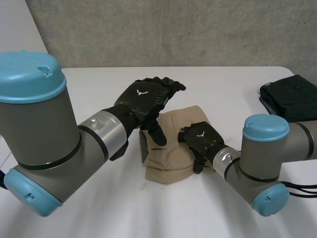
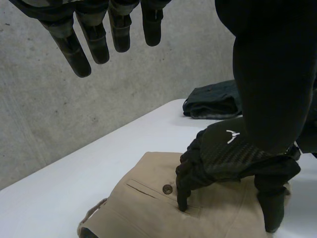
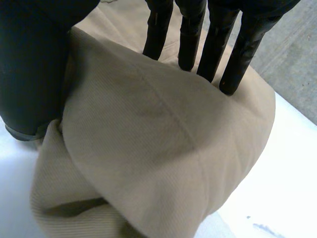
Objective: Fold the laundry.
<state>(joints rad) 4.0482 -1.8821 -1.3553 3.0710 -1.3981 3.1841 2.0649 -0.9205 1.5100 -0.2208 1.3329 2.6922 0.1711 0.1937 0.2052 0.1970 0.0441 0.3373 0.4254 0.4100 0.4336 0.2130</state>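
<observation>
Left arm: left hand (image 1: 143, 99) hangs above the tan garment's (image 1: 171, 161) left part, not touching it. Its fingers (image 2: 81, 52) are straight, slightly apart and hold nothing. Judged: parked clear so the other hand can work, and ready to come down on the fold.

Centre: tan garment lies on the table (image 1: 114, 213) between the arms, folded into a compact, thick packet. A pocket with a button (image 2: 168, 189) faces up. The near edge looks rounded and puffy, not yet flat.

Right arm: right hand (image 1: 200, 138) sits on the garment's right part. Its fingertips (image 3: 210, 59) bear on the top layer, a little apart, with the thumb (image 3: 29, 74) down beside the edge. No pinch is visible yet. Judged: it is getting hold of the garment to move it.

Far right: dark garment (image 1: 292, 96) lies at the table's far corner, well apart and already bundled. Judged: the tan piece is near done and needs moving onto the dark one. Risk: lifting the right hand may let the top layer lift.
</observation>
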